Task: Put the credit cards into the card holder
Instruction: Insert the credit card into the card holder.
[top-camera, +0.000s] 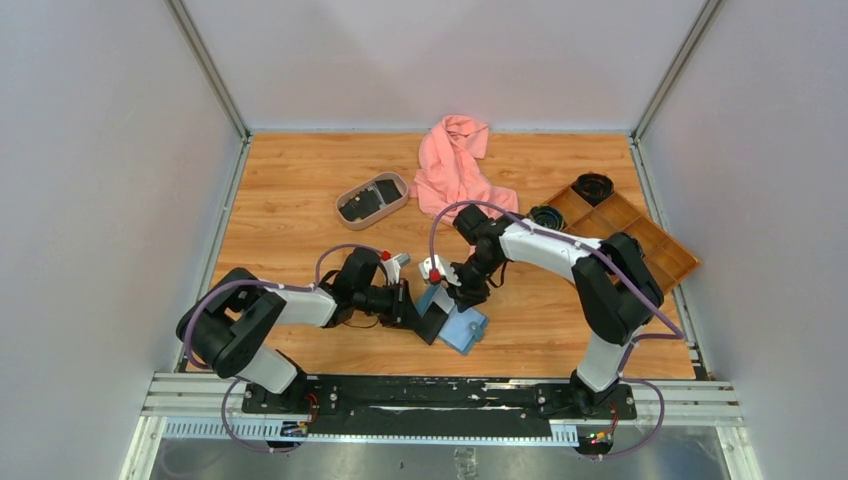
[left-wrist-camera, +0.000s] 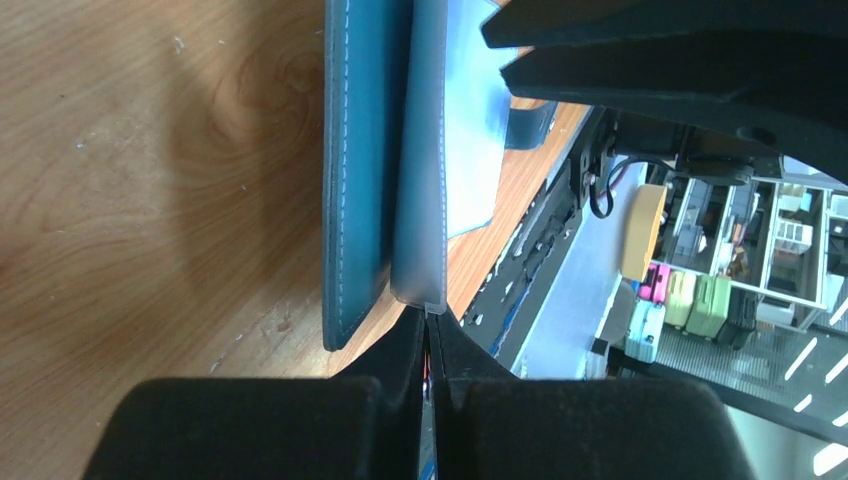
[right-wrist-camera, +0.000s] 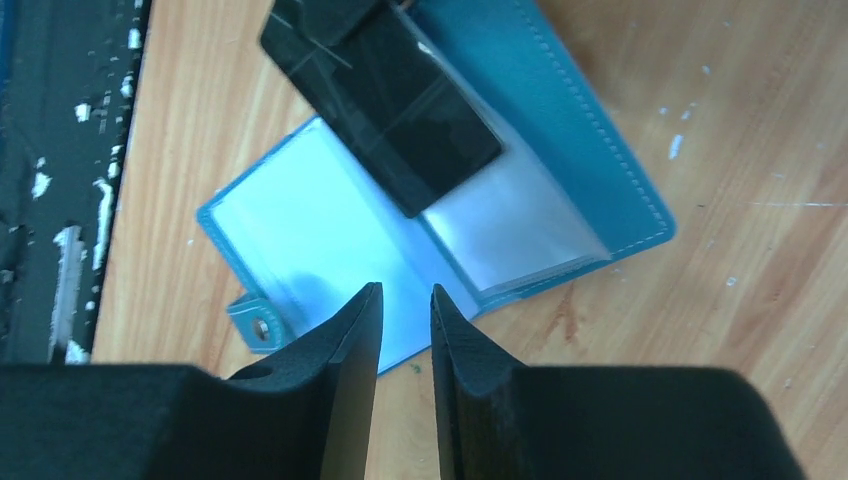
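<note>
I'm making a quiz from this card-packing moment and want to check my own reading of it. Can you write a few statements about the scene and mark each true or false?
1. The left gripper is shut on a clear inner sleeve of the card holder. True.
2. The right gripper holds a black card. False: its fingers stand slightly apart with nothing between them. The black card lies on the holder's clear pockets.
3. The card holder lies folded shut on the table. False: it lies open, with its pockets showing.
4. Dark cards lie in the oval beige tray. True.
</note>
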